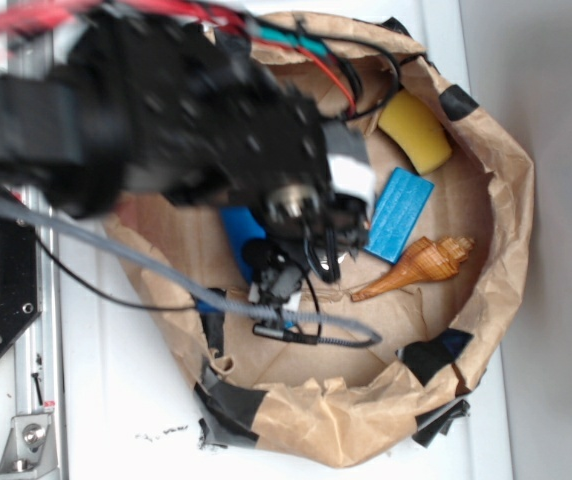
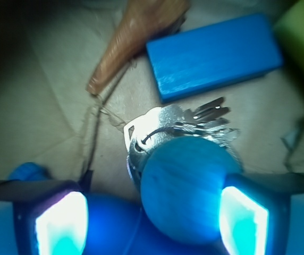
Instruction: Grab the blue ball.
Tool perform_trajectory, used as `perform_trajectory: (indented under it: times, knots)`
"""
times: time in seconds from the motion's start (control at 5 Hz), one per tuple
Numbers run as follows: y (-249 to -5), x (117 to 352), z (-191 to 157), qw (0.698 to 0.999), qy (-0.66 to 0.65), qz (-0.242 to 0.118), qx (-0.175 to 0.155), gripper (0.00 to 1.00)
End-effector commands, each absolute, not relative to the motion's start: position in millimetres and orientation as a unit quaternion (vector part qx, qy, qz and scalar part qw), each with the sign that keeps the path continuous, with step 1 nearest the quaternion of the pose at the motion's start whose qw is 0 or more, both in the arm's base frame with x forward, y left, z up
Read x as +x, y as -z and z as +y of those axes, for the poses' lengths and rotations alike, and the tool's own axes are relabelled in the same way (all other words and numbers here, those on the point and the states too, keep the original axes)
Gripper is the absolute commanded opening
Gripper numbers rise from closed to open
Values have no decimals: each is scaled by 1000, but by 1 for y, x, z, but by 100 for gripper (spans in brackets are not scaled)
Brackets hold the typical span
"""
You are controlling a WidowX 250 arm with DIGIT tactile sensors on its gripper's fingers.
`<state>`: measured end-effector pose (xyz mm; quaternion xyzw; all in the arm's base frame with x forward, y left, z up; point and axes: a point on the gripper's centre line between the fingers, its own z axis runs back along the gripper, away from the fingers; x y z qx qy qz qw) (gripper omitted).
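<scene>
Seen from the wrist view, the end effector (image 2: 152, 223) is spread apart, its two glowing pads (image 2: 61, 226) set either side of the round teal-blue ball (image 2: 186, 188), which sits between them but nearer the right-hand pad; whether that pad touches it cannot be told. The placement suggests a grasp being lined up, not yet closed. Under the ball a further blue shape (image 2: 107, 226) is seen, probably the long bottle-like pin. Just behind the ball lies one bunch of silver metal keys (image 2: 194, 122). Beyond these are one flat blue rectangular block (image 2: 213, 53), one tan spiral seashell (image 2: 138, 32) and one yellow foam piece (image 1: 416, 130). Everything is kept within a crumpled brown paper ring (image 1: 511, 200), taped black, presumably to stop things rolling off the white worktop (image 1: 556, 80).
</scene>
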<state>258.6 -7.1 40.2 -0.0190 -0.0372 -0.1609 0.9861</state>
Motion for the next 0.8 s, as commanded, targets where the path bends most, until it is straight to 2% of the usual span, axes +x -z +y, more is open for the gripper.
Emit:
perform_trajectory:
  times: [0.0,0.2,0.4,0.6]
  knots:
    - [-35,263,-11,985,171,-12,-17,0]
    - [-52,267,-4,986,165,-20,-22,0]
    - [-87,271,0,984,173,-34,-7,0]
    - [-137,268,-15,978,200,-57,-1,0]
